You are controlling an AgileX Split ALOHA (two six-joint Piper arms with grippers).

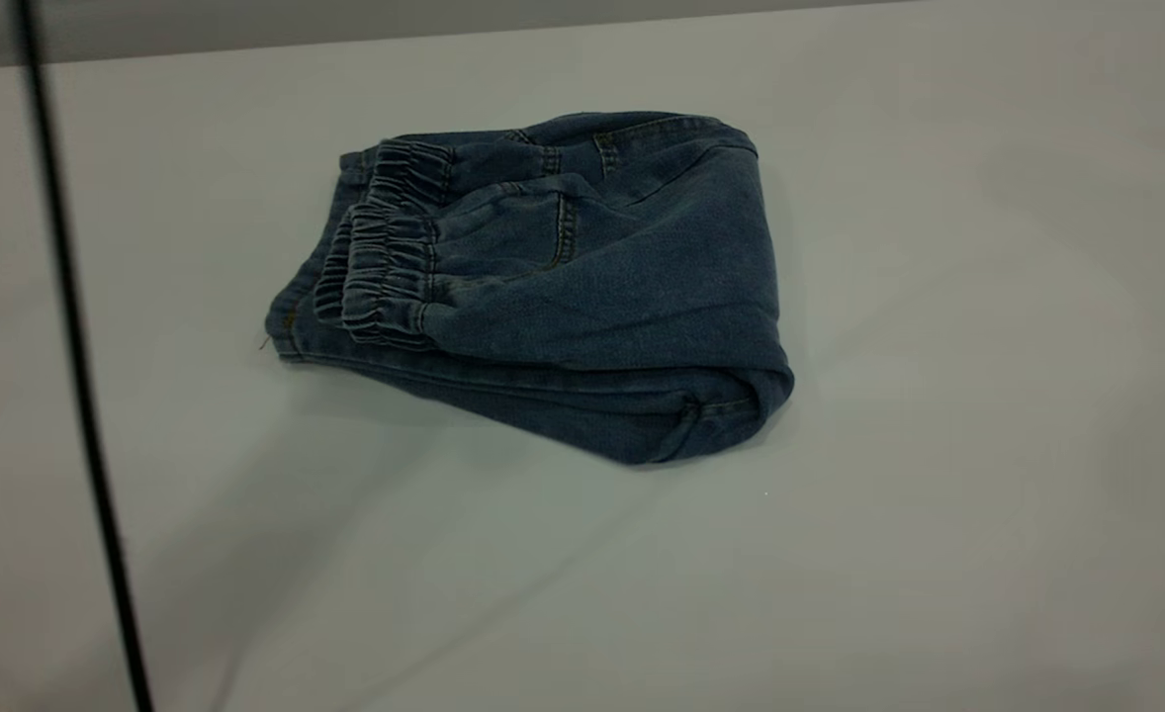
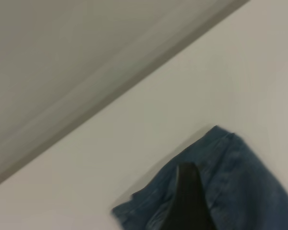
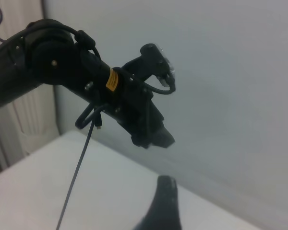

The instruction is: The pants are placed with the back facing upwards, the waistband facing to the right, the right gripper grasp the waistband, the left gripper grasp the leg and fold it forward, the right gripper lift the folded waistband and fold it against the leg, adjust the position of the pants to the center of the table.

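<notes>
Showing only a single dark fingertip each at the edge of its own wrist view, neither gripper reveals how its jaws stand, so their state cannot be told. The left gripper [image 2: 188,201] hangs above one corner of the pants [image 1: 543,287], with no visible hold on the cloth; the right gripper [image 3: 164,203] is raised off the work and looks across at the left arm [image 3: 86,81], lifted well clear of the table [image 1: 939,544]. Neither arm appears in the exterior view, only a thin black cable [image 1: 78,366] crossing its left side. The pants lie as a compact denim bundle, the gathered elastic waistband [image 1: 385,267] folded over onto the legs and facing the view's left, the thick fold at the right. Both folds look done, so the step in hand appears to be the last one, centring the bundle. It already sits near the middle, slightly toward the far-left, so the next move probably calls for no more than a small nudge without disturbing the layers.
</notes>
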